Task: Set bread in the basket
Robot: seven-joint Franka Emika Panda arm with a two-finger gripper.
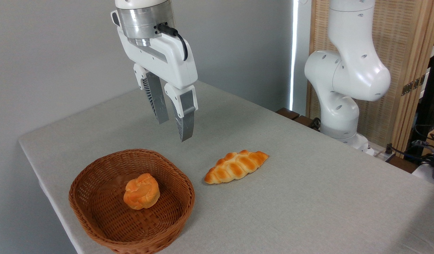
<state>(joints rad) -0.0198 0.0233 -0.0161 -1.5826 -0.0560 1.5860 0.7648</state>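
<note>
Nearest to the camera, the basket (97, 225) is sitting on the near left part of the table (308, 197), close to the table's left edge. It is brown, woven, shallow and oval, with a thick rim. Inside it a small round orange bun (141, 191) is lying, a little right of the middle of the basket floor.

Just to the right of the basket and a little farther away, the bread (236, 166) is lying flat on the grey table cloth. It is long, braided and golden-orange, with pointed ends. Its near left tip is pointing toward the basket rim but is not touching it. Nothing is touching the bread.

Above the far side of the basket, the gripper (171, 128) is hanging in the air, well apart from the bread and the basket. Its two grey fingers (184, 120) are pointing down with a clear gap between them, so it is standing open and is holding nothing.

Farther away, at the far right edge of the table, the white base of the arm (343, 91) is standing in front of a wooden screen (396, 53).
</note>
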